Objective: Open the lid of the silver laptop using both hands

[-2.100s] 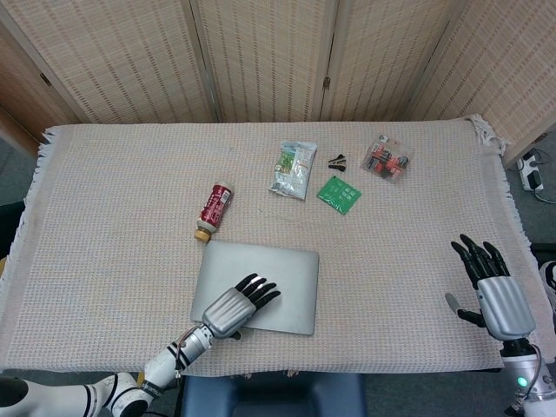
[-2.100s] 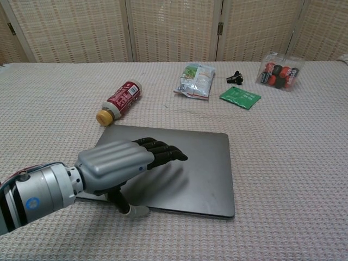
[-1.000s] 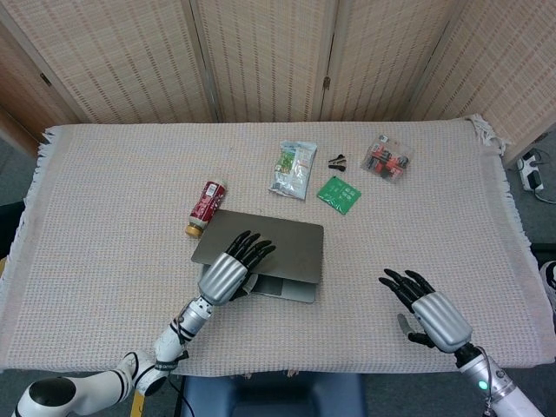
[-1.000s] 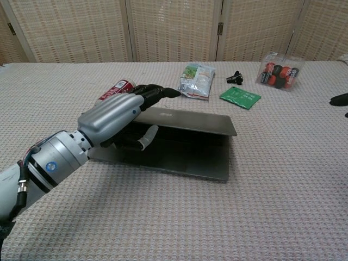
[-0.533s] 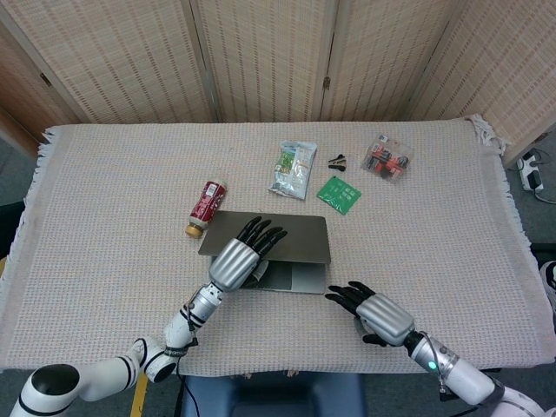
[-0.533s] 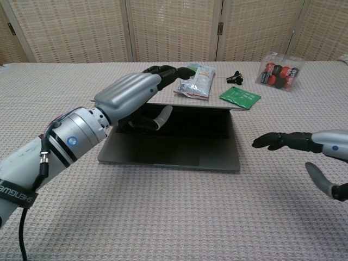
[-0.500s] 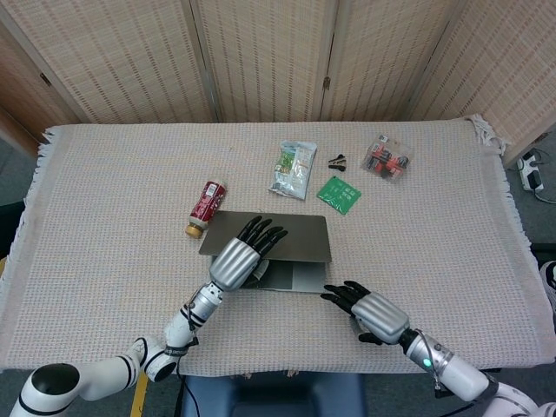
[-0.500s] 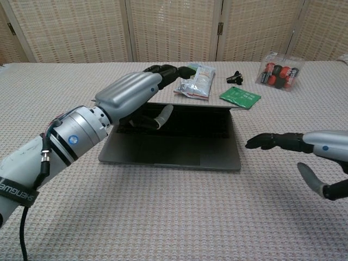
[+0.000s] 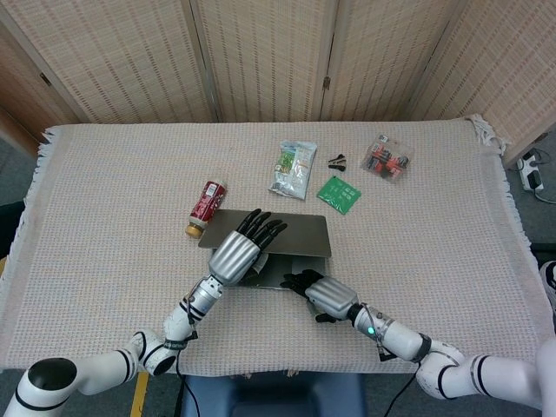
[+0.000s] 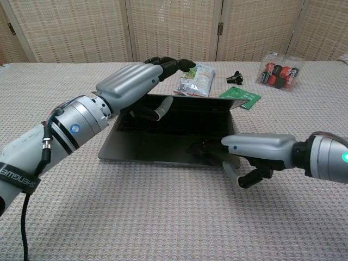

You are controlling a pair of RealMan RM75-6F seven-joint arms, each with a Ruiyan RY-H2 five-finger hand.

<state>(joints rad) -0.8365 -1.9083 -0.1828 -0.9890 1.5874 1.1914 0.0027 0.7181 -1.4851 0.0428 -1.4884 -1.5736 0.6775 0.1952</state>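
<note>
The silver laptop (image 10: 174, 130) sits near the front middle of the counter (image 9: 113, 200), long axis running left to right, hinge at the far side, opening facing the robot. Its lid is partly raised by the left hand (image 10: 138, 81), fingers over the top and thumb beneath. The right hand (image 10: 258, 152), fingers extended and holding nothing, presses the base's front right corner; it should keep pressing flat while the left swings the lid back smoothly.

Silver laptop (image 10: 163, 147), red bottle (image 9: 207, 205), green card (image 9: 339, 193), beige woven tablecloth (image 9: 113, 200).
</note>
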